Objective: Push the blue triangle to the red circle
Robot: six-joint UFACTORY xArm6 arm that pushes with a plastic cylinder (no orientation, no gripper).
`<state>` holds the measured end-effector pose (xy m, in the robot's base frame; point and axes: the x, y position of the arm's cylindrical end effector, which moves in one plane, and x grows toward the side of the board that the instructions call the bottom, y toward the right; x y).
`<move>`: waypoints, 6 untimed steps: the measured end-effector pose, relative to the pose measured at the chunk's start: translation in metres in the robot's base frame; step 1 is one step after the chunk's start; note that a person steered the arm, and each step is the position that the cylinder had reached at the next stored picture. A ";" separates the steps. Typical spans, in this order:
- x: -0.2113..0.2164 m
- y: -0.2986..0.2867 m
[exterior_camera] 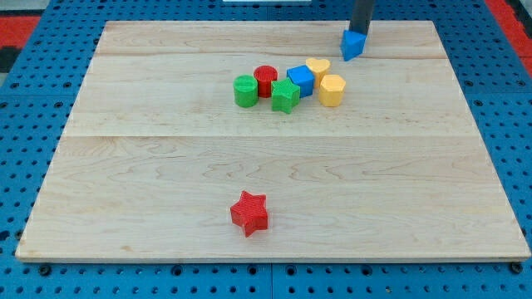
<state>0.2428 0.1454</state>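
The desk is a pale wooden board lying on a blue pegboard. My tip is at the view's top, right of centre, where the dark rod comes down from the upper edge and ends just behind the blue triangle; the two look to be touching, though the contact itself is hidden by the block. The arm carries no gripper, so there is nothing to spread or press together, only the bare rod. The blue triangle sits near the desk's far edge, apart from the other blocks. Below it and toward the view's left lies a cluster: the red circle is at the cluster's upper left, with the green circle just beside it on the left and a green block just below and right of it, its shape hard to make out. A blue cube stands right of the red circle, a yellow heart lies up and right of the cube, and a yellow hexagon sits under the heart. The triangle is up and right of the red circle, with the cube and heart between them. A red star lies alone near the view's bottom, well apart from everything else.
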 end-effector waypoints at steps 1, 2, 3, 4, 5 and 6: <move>0.007 0.000; 0.026 0.003; 0.044 0.013; 0.059 0.028; 0.050 -0.001; 0.029 -0.047</move>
<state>0.2716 0.0981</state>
